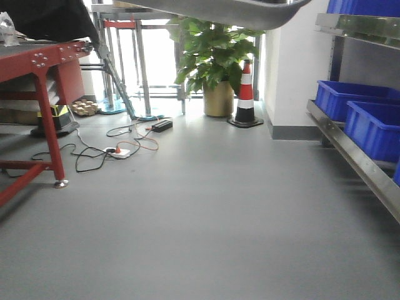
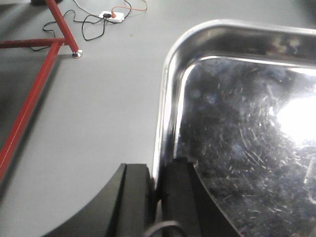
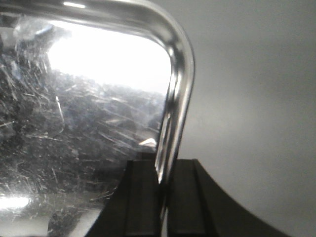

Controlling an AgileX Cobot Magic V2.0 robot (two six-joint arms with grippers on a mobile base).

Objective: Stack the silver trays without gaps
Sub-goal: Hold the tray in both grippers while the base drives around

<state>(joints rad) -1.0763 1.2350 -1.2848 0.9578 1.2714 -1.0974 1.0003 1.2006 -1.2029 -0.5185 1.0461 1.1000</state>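
Front view: the underside of the silver tray point(image 1: 237, 11) cuts across the top edge, up off the grey floor point(image 1: 206, 212). Neither gripper shows here. Red table frame point(image 1: 47, 94) on the left, power strip point(image 1: 120, 152) with cables on the floor. Potted plant point(image 1: 212, 62) and striped cone point(image 1: 245, 97) at the back, blue bins point(image 1: 369, 119) on the steel shelf point(image 1: 350, 153) at right.

Left wrist view: left gripper point(image 2: 157, 197) is clamped on the tray's side rim, just below a rounded corner. Outer finger point(image 2: 133, 202) sits outside the rim, inner finger point(image 2: 180, 197) inside against the wall. The gap is only the rim's thickness. Tray bottom is scratched, with glare at right. The floor, red frame and power strip lie beyond.

Right wrist view: right gripper point(image 3: 163, 197) is pinched on the tray's side rim below a rounded corner, one finger inside, one outside, both touching metal. Glare on the scratched bottom, bare floor to the right.
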